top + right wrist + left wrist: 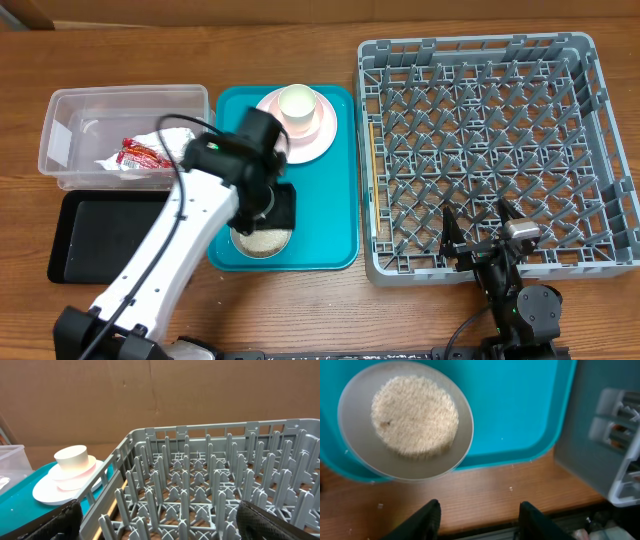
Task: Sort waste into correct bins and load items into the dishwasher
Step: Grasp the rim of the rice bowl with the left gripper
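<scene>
A grey-white bowl (262, 241) holding rice-like grains (414, 414) sits at the front of the teal tray (330, 220). My left gripper (272, 205) hovers just above the bowl, and in the left wrist view it is open and empty (480, 520). The cream cup (298, 103) stands on a pinkish piece on the pale pink plate (322, 135) at the back of the tray. The red wrapper (140, 155) and the white napkin (112, 160) lie in the clear tub (120, 95). My right gripper (480, 238) is open and empty over the front edge of the grey dish rack (480, 130).
The black tray (100, 235) lies in front of the clear tub, at the left. A few loose grains lie on the wooden table (510, 489) before the teal tray. The rack's corner (615, 435) stands close to the right of the teal tray.
</scene>
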